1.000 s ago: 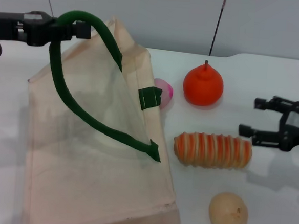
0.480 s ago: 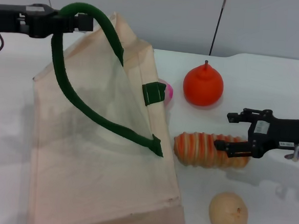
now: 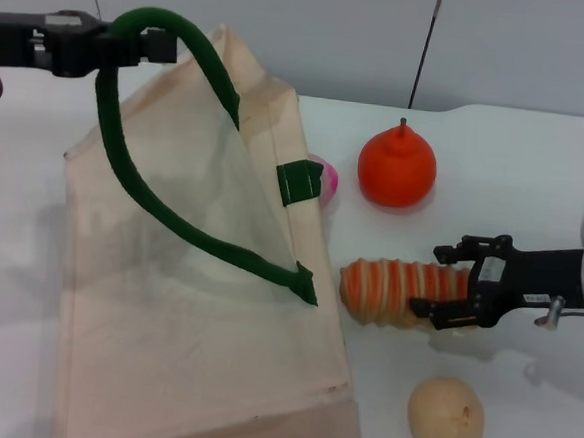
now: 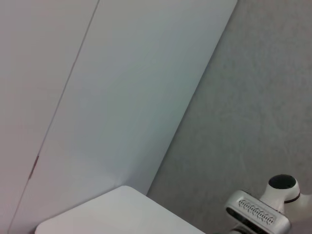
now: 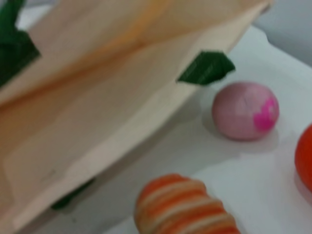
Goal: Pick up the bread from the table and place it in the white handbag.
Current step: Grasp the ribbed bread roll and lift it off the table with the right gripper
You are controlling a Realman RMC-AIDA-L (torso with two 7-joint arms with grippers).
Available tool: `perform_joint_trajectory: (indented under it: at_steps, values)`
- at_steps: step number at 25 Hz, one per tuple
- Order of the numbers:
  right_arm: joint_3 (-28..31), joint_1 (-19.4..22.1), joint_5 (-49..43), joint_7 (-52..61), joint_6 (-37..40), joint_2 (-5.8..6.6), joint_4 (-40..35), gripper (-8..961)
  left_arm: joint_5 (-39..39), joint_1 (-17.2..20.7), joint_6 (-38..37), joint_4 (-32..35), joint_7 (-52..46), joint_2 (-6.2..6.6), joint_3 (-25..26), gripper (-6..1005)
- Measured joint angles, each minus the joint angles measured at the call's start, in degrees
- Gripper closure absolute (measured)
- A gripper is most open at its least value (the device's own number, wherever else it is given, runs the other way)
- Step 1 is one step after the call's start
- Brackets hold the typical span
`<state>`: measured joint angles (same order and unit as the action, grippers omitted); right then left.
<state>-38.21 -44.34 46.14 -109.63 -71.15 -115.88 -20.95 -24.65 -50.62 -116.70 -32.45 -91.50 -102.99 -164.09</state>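
The bread [image 3: 397,292], a ridged loaf with orange and cream stripes, lies on the white table just right of the white handbag [image 3: 186,302]. My right gripper [image 3: 446,282] is open and low at the loaf's right end, one finger on the far side and one on the near side. The loaf's left end shows in the right wrist view [image 5: 183,207], with the bag's cream side [image 5: 97,97] beyond it. My left gripper [image 3: 144,46] is shut on the bag's dark green handle [image 3: 162,215] and holds it up at the top left, which keeps the bag's mouth open.
An orange pear-shaped fruit [image 3: 397,168] stands behind the loaf. A round tan ball [image 3: 446,416] lies in front of it. A small pink ball [image 3: 325,179] sits against the bag's right edge, also in the right wrist view [image 5: 245,111].
My right gripper has moved left and down from open table to straddle the loaf's right end. The left gripper and the bag have hardly moved.
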Motion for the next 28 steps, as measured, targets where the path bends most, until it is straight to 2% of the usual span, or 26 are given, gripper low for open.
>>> perform_joint_trajectory:
  at_steps: [12,28]
  values:
    - [-2.1,0.0,0.0,-0.1,2.1,0.05,0.4,84,-0.1,0.2,0.1,0.0,0.1,-0.09,0.0,964]
    - [-3.8,0.1,0.6,-0.5,1.6,0.31,-0.1,256,-0.2,0.4,0.1,0.0,0.0,-0.1,0.0,964]
